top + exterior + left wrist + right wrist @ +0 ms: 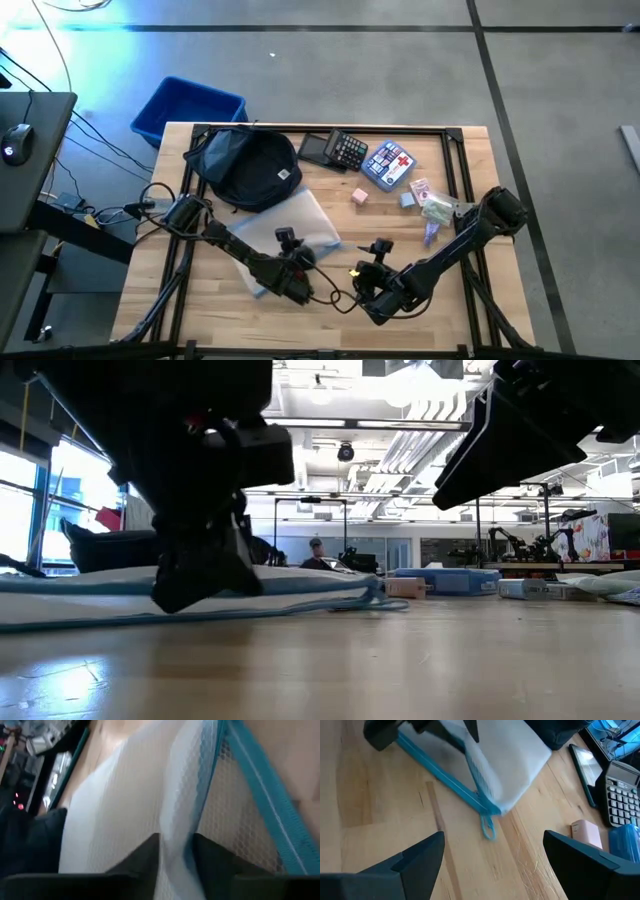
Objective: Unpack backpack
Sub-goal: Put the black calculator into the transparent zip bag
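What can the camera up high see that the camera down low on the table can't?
Only the high view shows the blue bin on the floor beyond the table, the calculator, and the whole dark backpack from above.

Only the low view shows the room behind the table, with a person far off.

Both show the white mesh pouch with blue edging lying flat, the left gripper down on its edge, pinching the mesh, and the right gripper open, off the wood.
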